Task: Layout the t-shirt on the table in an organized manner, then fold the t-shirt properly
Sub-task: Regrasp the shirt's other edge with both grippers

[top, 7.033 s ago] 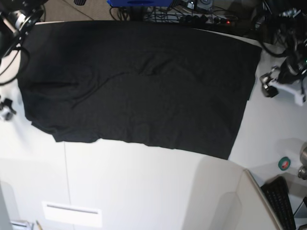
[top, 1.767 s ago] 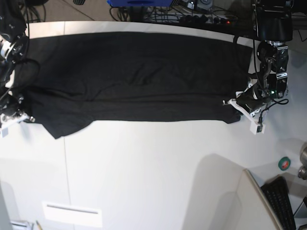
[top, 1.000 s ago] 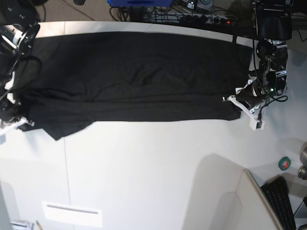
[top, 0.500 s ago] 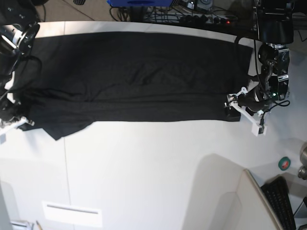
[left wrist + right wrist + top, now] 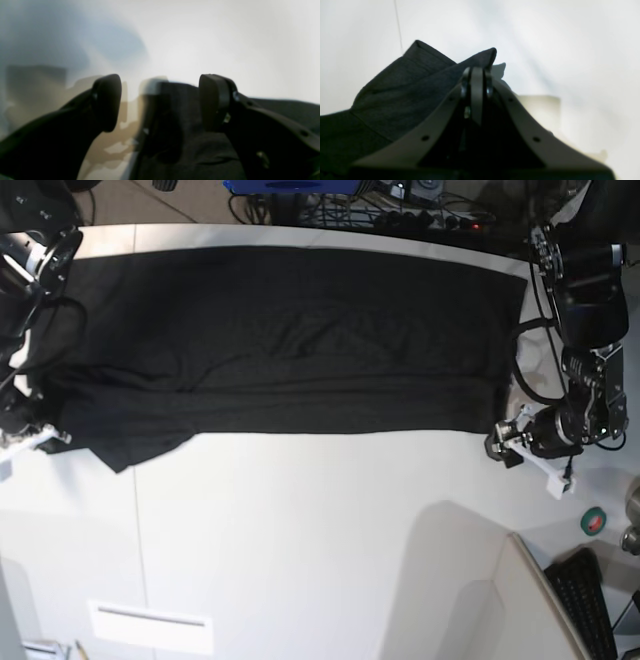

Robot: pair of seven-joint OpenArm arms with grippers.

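Note:
The black t-shirt (image 5: 290, 350) lies as a long folded band across the far half of the white table (image 5: 300, 540); no print shows. My left gripper (image 5: 508, 448) is open, just off the shirt's near right corner. In the left wrist view its fingers (image 5: 107, 100) stand wide apart around the gripper's middle (image 5: 161, 95), with blurred black fabric (image 5: 200, 160) below them. My right gripper (image 5: 35, 435) is shut on the shirt's left edge. In the right wrist view that gripper (image 5: 476, 72) pinches a raised fold of the shirt (image 5: 402, 87) above the table (image 5: 570, 37).
A green tape roll (image 5: 594, 521) and a black keyboard (image 5: 590, 600) lie at the right front. A pale angled panel (image 5: 470, 580) stands at the front right. A white label (image 5: 150, 625) lies at the front left. A thin seam (image 5: 140, 540) crosses the table. Cables (image 5: 400, 210) run behind.
My left gripper has opened, let go of the shirt's right corner and drawn back toward the front right. The corner now lies flat. My right gripper stays shut on the left edge.

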